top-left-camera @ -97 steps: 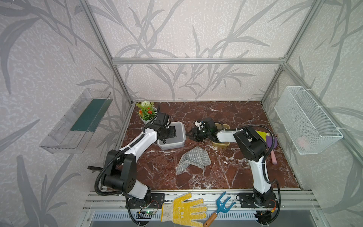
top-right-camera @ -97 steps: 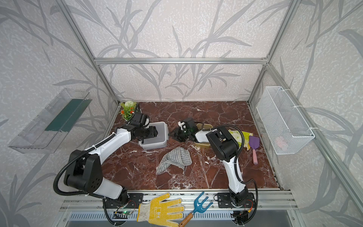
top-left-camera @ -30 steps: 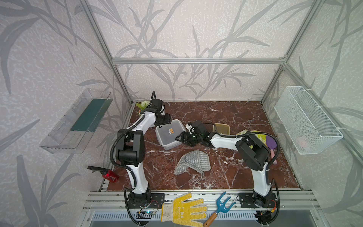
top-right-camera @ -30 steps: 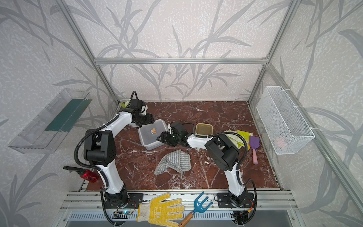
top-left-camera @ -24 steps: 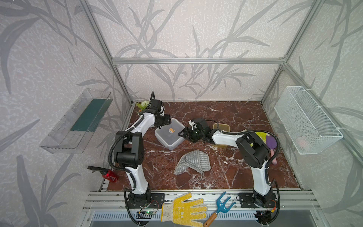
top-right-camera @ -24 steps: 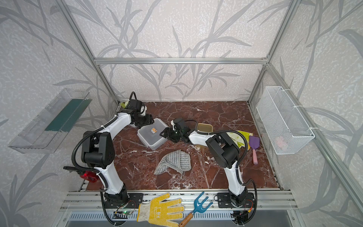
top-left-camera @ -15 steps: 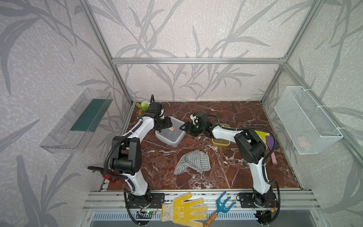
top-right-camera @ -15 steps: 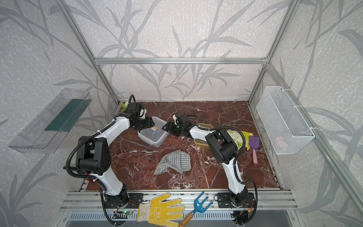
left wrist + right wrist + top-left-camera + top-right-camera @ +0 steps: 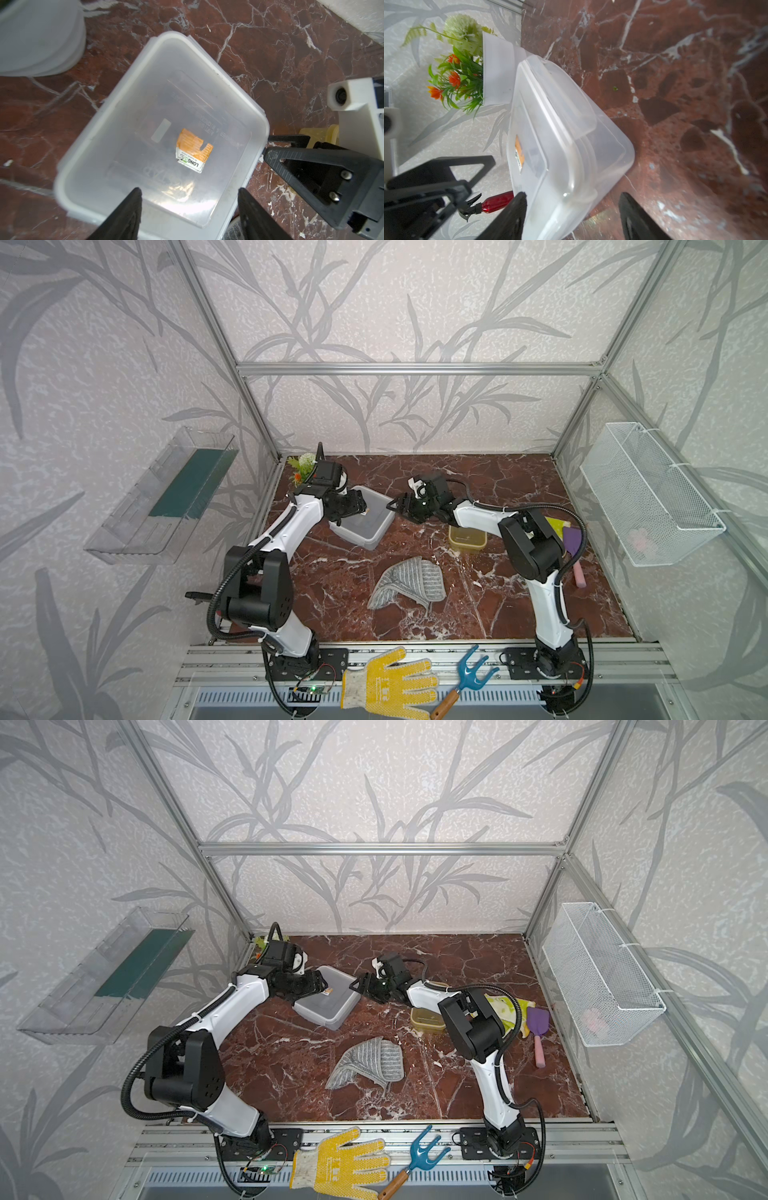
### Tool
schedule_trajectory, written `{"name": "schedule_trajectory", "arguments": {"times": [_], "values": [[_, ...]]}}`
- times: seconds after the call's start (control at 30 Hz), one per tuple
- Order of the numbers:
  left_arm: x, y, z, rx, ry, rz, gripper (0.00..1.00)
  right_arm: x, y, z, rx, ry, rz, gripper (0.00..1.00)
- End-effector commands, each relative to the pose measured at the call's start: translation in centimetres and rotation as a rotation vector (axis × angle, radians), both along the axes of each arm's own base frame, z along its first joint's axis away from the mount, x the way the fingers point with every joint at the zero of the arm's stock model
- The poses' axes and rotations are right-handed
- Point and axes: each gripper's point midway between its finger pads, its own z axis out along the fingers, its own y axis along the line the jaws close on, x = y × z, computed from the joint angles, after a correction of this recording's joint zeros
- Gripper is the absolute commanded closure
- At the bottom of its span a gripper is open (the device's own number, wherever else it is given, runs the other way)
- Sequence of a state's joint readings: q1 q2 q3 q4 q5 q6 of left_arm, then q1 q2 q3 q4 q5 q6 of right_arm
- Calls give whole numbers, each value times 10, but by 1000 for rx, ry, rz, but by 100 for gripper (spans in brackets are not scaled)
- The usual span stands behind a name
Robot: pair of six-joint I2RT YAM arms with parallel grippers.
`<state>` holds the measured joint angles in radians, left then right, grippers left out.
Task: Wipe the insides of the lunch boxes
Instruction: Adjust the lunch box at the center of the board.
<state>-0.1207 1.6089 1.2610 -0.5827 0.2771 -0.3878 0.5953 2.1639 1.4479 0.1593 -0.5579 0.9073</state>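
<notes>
Grey lunch box [image 9: 362, 519]: the larger of the two. It is on the red marble desk [image 9: 478, 614], in the far-left part, between the two arms. Lid is on and faces up. Box sits diagonally to the desk edges. Long axis reads as far-right to near-left, though from above the outline is close to square. Whether one edge is raised: cannot tell.
Striped cloth [image 9: 409, 587]: grey and folded, mid-desk. It lies nearer the front than both boxes and touches neither.
Amber lunch box [image 9: 466, 537]: smaller, translucent yellow. It sits right of the grey box and apart from it, partly under the right forearm. Long axis runs front-back, at right angles to the desk's front edge. Lid on or off: cannot tell.
Flower pot [image 9: 497, 70]: white, holding green and orange artificial plants. It stands in the far-left corner, just behind the grey box.
Left claw [image 9: 189, 190]: open, fingers spread wide over the lid's far-left edge, not closed on the box.
Right claw [image 9: 572, 194]: open, fingers straddling the grey box's right-hand corner. One finger [image 9: 517, 209] overlaps the lid side; the other stands clear of the wall. In the left wrist view its tips sit right at the lid rim.
Sticker [image 9: 194, 152]: orange and white, torn, "LONG" legible. It is near the lid's middle, face up.
</notes>
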Motion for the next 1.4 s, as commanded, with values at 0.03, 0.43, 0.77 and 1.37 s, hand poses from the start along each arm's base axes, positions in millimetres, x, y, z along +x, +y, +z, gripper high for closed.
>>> {"name": "schedule_trajectory", "arguments": {"times": [0.03, 0.43, 0.77, 1.37], "values": [[12, 24, 25, 97, -49, 26, 27, -24, -2, 10, -17, -19, 45, 29], [36, 36, -26, 91, 28, 1, 25, -36, 13, 9, 33, -29, 85, 29], [17, 5, -34, -81, 89, -85, 34, -31, 21, 0, 57, -15, 119, 35], [9, 52, 21, 76, -78, 77, 23, -23, 18, 2, 78, -8, 123, 37]]}}
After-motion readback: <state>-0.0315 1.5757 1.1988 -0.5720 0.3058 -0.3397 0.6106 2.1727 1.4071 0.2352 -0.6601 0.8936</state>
